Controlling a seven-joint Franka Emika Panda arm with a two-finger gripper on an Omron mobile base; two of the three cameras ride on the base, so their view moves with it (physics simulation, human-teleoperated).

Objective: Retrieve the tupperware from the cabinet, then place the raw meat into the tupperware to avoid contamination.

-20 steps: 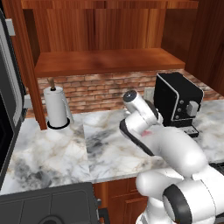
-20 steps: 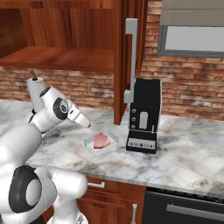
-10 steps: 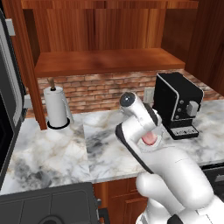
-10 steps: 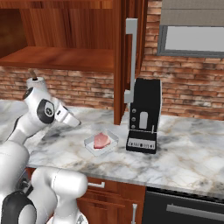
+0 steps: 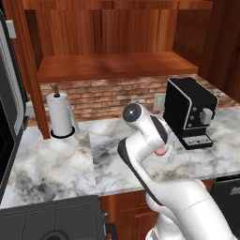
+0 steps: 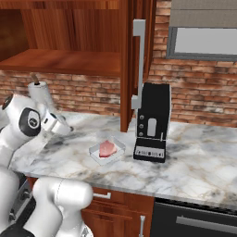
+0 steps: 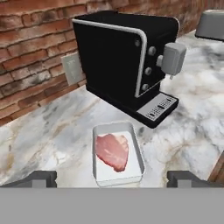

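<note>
The tupperware (image 7: 138,148) is a whitish open box standing on the marble counter to the left of the coffee machine. The raw meat (image 7: 113,151), a pink-red oval slab, lies flat inside it. My gripper (image 7: 114,179) is open and empty, hovering back from and above the box, with its fingertips (image 7: 41,178) spread wide on either side. From the right base view the tupperware (image 6: 95,155) with the meat (image 6: 107,147) sits well to the right of my gripper (image 6: 64,129). The cabinet (image 6: 132,28) hangs above with its door open. The meat (image 5: 161,150) peeks out behind my arm.
A black coffee machine (image 6: 152,122) stands right beside the box, against the brick wall. A white paper-towel roll (image 5: 61,115) stands at the counter's left end. The open cabinet door's silver handle (image 6: 138,62) hangs above the box. An oven front (image 6: 194,222) is lower right.
My hand has drawn back from the tupperware, leftward in the right base view, with its jaws staying wide. The box and the meat inside it have not moved.
</note>
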